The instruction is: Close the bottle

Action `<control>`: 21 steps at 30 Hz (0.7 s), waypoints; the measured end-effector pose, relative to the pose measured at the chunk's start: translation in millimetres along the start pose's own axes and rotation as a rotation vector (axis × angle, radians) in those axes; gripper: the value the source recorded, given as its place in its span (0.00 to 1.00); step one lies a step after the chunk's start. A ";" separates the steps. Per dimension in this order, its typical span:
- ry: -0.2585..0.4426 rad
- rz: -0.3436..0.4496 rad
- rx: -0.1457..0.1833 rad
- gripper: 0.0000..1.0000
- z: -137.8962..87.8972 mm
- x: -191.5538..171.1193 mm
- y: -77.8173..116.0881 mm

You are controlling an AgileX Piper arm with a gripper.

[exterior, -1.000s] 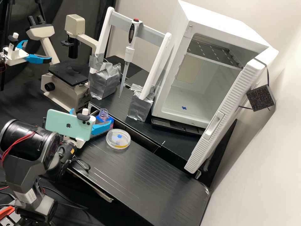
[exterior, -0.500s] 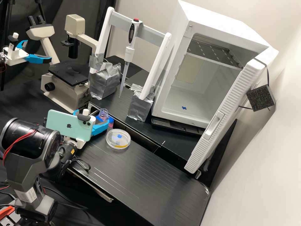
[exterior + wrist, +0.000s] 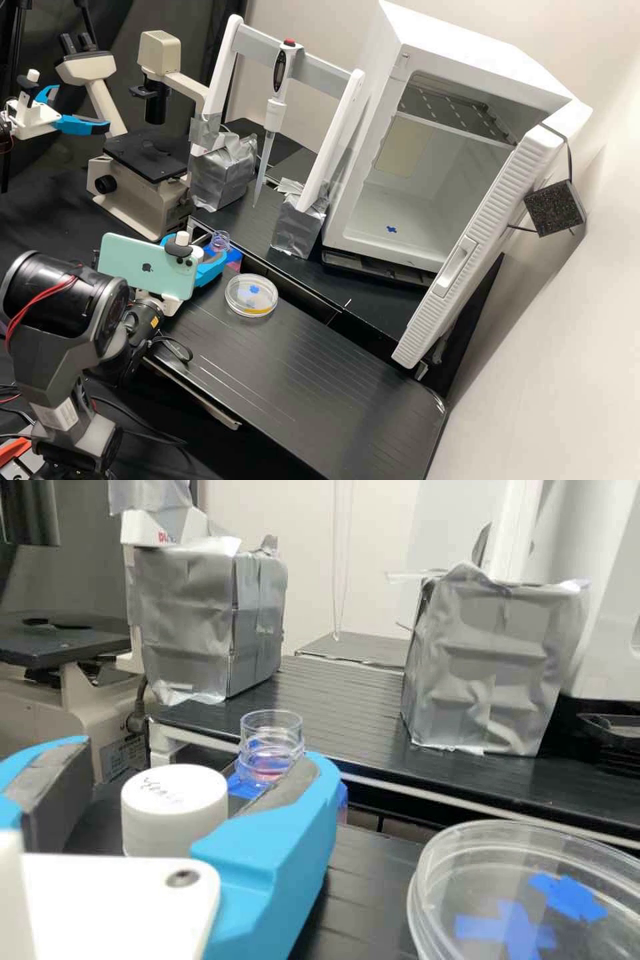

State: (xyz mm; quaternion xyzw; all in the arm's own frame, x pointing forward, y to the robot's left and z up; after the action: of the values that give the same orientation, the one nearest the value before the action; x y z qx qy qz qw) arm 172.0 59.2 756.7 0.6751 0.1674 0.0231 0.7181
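Observation:
Near the bench's left end in the high view, the gripper (image 3: 206, 247) is open close beside the bottle (image 3: 221, 242). The wrist view has the gripper (image 3: 200, 757) with its blue fingers on either side of a white cap (image 3: 174, 805). A gap shows between one finger and the cap; whether the other touches it I cannot tell. Handwriting marks the cap's flat top. Just beyond the fingers stands the bottle (image 3: 271, 742), its clear round neck uncovered, with blue and pink below. One finger hides part of its body.
A round clear dish (image 3: 251, 295) with blue and yellow marks lies on the black bench (image 3: 313, 380) near the gripper. Behind are a pipette (image 3: 272, 117) on its frame, silver-taped blocks (image 3: 297, 227), a microscope (image 3: 143, 187) and a white incubator (image 3: 373, 230), its door open.
The gripper's two fingers have drawn closer together, narrowing the gap between them. The arm has shifted only slightly. Bottle and dish have stayed in place.

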 end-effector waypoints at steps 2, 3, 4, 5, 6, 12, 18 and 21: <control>0.000 0.000 0.000 0.00 0.0 0.0 0.0; 0.000 0.000 0.000 0.00 0.0 0.0 0.0; 0.000 0.000 0.000 0.00 0.0 0.0 0.0; 0.000 0.000 0.000 0.00 0.0 0.0 0.0; 0.000 0.000 0.000 0.00 0.0 0.0 0.0; 0.002 -0.001 -0.003 0.00 -0.4 0.0 -0.3; 0.001 -0.001 -0.015 0.00 -0.3 0.0 -0.3; 0.001 -0.001 -0.015 0.00 -0.3 0.0 -0.3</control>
State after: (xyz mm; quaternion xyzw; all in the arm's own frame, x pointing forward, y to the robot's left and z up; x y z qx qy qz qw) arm 171.9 59.5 756.4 0.6698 0.1680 0.0243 0.7229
